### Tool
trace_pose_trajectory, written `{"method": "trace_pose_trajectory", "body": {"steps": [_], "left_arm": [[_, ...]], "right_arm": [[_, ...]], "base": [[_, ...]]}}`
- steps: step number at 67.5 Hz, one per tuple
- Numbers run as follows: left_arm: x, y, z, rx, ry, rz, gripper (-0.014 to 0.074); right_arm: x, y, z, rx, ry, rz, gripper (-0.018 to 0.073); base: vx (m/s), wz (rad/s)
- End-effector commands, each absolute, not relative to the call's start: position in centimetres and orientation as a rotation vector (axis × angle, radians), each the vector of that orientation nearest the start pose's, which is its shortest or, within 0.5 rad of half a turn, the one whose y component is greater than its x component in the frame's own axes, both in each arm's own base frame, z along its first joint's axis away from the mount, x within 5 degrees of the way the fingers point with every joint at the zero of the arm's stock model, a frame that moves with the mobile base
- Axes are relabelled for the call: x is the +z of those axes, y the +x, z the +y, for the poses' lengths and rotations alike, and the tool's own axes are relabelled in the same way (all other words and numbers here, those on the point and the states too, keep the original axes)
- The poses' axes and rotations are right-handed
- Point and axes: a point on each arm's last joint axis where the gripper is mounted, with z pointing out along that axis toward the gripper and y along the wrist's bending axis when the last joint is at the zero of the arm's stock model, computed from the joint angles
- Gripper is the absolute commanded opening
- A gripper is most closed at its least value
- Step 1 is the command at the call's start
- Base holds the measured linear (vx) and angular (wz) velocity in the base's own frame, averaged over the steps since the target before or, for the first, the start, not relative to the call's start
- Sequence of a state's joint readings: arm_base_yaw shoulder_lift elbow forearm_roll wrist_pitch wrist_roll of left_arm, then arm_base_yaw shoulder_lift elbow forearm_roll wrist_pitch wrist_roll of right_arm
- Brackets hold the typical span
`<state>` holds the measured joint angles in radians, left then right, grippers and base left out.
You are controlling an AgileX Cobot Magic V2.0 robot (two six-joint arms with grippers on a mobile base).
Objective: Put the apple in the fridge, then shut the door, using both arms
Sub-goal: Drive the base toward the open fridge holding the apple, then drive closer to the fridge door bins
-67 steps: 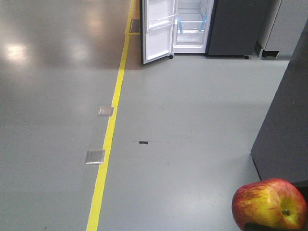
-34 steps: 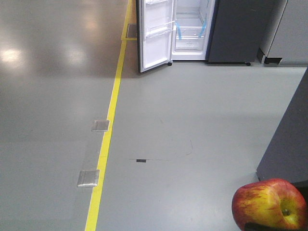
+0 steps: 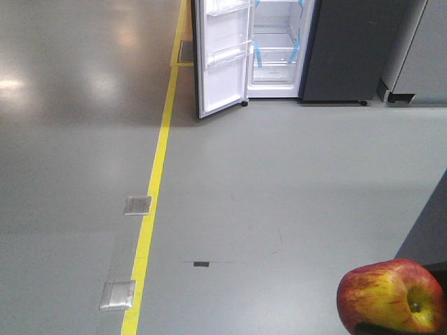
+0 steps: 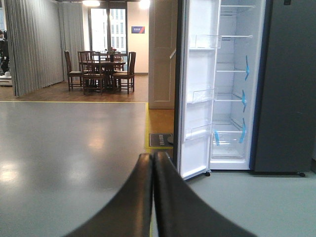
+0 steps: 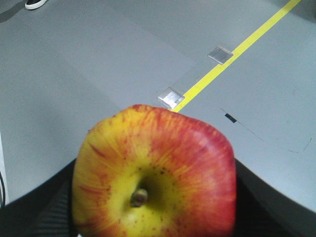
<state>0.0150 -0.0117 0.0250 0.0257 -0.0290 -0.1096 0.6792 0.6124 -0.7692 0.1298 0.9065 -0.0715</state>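
1. Right gripper point(image 5: 154, 197): clamped on the apple point(image 5: 155, 173), with black fingers point(image 5: 44, 207) showing on both sides of it. The stem dimple faces the wrist camera.
2. Left gripper point(image 4: 151, 157): closed tight and empty, fingertips touching, aimed toward the fridge point(image 4: 232, 98).
3. Apple location: in the right gripper, well short of the fridge and not yet inside. In the front view the apple point(image 3: 391, 296) sits bottom right and the fridge point(image 3: 276, 42) top centre, so the fridge lies ahead and to the left of the apple.
4. The door point(image 3: 222, 63) is open, swung out on the left side of the fridge opening, white inner face and clear bins showing. The opening faces the robot.
5. A yellow line point(image 3: 150, 209) runs along the floor to the left of the fridge. Bare floor lies between the apple and the fridge.
6. Stage, as I judge it: transit. The apple is grasped, but both placing it and closing the door remain.
7. Key relation: the shelves point(image 4: 231, 71) run level, so the apple has to go in straight ahead over a shelf edge. The right arm has the apple. The left arm is on the door's side of the fridge, so it looks better placed to push the door.
8. Risk: the approach has to drift left, or the right arm meets the dark closed half to the right of the fridge opening.
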Motion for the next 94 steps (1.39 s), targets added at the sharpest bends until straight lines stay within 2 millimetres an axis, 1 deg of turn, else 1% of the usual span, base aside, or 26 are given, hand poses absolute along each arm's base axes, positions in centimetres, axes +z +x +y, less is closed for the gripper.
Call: {"method": "trace_pose_trajectory", "body": {"steps": [1,94], "left_arm": [[20.6,5.54,0.04,-0.075,-0.076,1.404,-0.0006],[20.6,5.54,0.04,-0.075,-0.076,1.404,-0.0006]], "right_arm": [[35.69,7.53,7.25,0.512,-0.762,2.035,0.0344],[35.69,7.54,7.25,0.513,-0.762,2.035,0.0344]], "base": [[0.34,0.0],[0.34,-0.05]]}}
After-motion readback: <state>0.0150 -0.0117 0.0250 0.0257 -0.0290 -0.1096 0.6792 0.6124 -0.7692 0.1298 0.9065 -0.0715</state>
